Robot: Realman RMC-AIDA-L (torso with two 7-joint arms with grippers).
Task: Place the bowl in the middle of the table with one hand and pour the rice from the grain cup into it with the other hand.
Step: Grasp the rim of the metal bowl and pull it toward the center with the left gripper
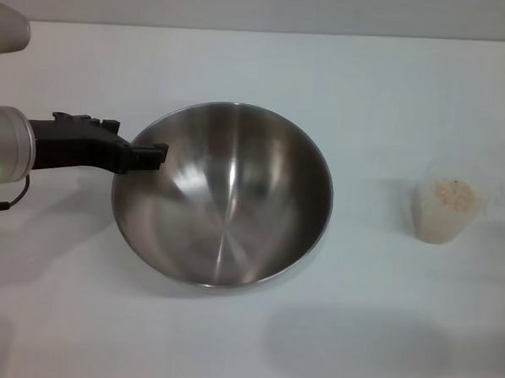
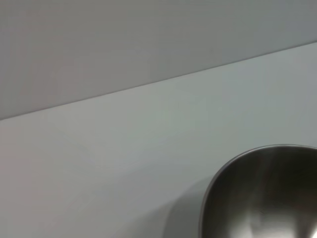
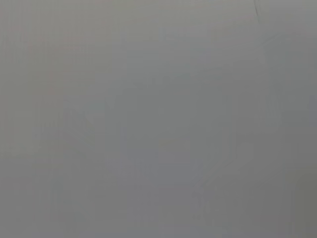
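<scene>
Bowl (image 1: pixel 222 196) fills the near centre of the head view, large, steel, empty inside, tilted a little so its inside faces the camera; no grains in it. At its rim, about 10 o'clock on the bowl, the left gripper (image 1: pixel 151 155) has its black fingers on the thin edge, apparently pinching it; jaws read as closed on the rim, one tip visible inside the lip. Outward from there: black gripper body, then grey wrist with a green ring light, running off toward 9 o'clock. Left wrist view shows only a slice of the same bowl (image 2: pixel 262 198) and bare white table (image 2: pixel 124 163), no fingers. Grain cup (image 1: pixel 445 212) stands upright at 3 o'clock from the bowl, well apart, untouched, with rice (image 1: pixel 454 194) still in it. Right gripper is not in any view; right wrist view gives a blank grey field, so its jaw state cannot be told. Table (image 1: pixel 368 85) otherwise plain. Judgement on progress: the bowl sits roughly mid-table, so placing looks nearly done or done, though the left grip is not yet released. Left to do: right arm takes the cup, carries it over the bowl, tips the rice in. Pour not begun.
</scene>
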